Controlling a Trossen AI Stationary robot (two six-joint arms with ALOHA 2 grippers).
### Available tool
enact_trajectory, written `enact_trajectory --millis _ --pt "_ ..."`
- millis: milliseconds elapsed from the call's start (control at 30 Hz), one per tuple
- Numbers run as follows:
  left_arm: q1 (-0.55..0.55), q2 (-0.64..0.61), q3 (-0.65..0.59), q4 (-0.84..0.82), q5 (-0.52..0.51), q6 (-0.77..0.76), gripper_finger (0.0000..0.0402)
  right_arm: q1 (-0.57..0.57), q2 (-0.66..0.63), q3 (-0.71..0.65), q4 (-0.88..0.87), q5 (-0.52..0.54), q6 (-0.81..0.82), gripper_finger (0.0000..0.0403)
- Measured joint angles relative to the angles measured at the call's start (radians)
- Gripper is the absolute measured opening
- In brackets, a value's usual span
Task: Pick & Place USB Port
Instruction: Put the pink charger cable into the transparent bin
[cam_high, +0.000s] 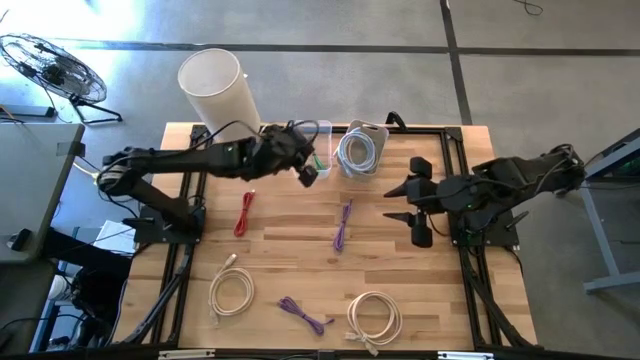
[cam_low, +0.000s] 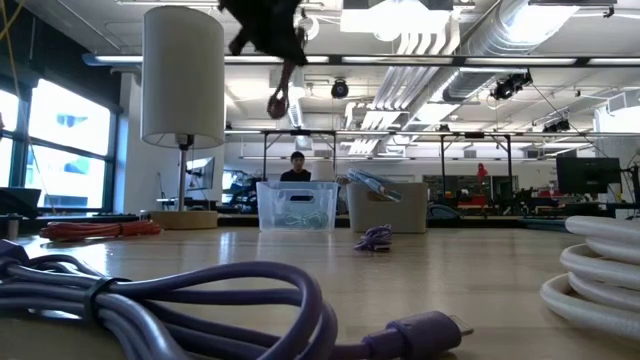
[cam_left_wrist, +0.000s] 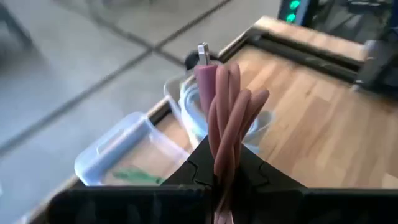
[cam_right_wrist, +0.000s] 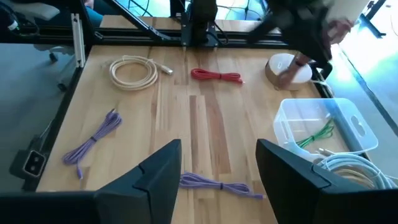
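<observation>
My left gripper (cam_high: 308, 170) hangs above the table's far middle, beside a clear bin (cam_left_wrist: 118, 152) that holds a green cable (cam_right_wrist: 316, 133). It is shut on a bundled pink USB cable (cam_left_wrist: 227, 118), whose metal plug (cam_left_wrist: 203, 52) sticks out past the fingers. A second bin (cam_high: 361, 150) just right of the clear one holds a coiled light-blue cable (cam_right_wrist: 348, 167). My right gripper (cam_high: 405, 212) hovers open over the table's right part with nothing between its fingers (cam_right_wrist: 158, 171). My left gripper pinches the pink cable's folded strands (cam_left_wrist: 222, 163) between its two fingers, several strands together. The bundle runs on past the fingertips along the fingers' line, plug end foremost. It is lifted clear of the table; in the low view a loop (cam_low: 283, 88) hangs below the gripper.
On the table lie a red cable (cam_high: 244, 212), a purple cable (cam_high: 342, 225), a cream coil (cam_high: 231, 290), another purple cable (cam_high: 303, 315) and a white coil (cam_high: 373, 318). A white lamp (cam_high: 215, 88) stands at the far left edge. Bare wood lies between the cables.
</observation>
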Motion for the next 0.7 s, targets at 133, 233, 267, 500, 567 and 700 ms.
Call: enact_trajectory --millis 133,233,267,500,567,700 --pt "0.084 0.059 0.000 0.041 0.059 -0.068 0.0011 0.027 0.002 0.000 -0.013 -0.003 0.008 0.0199" --pt "0.111 0.102 0.000 0.063 0.052 -0.156 0.0013 0.047 0.003 0.000 -0.013 0.008 0.009 0.0199" --pt "0.114 0.116 0.000 0.067 0.039 -0.180 0.0013 0.053 0.003 0.000 -0.013 0.020 0.015 0.0199" --pt "0.136 0.182 0.000 0.115 -0.041 -0.215 0.0010 0.092 0.003 0.000 -0.034 0.038 0.062 0.0199" --pt "0.155 0.191 0.000 0.114 -0.039 -0.199 0.0010 0.105 0.003 0.000 -0.044 0.049 0.071 0.0199" --pt "0.187 0.214 0.000 0.107 -0.035 -0.197 0.0010 0.126 0.003 0.000 -0.056 0.083 0.087 0.0199"
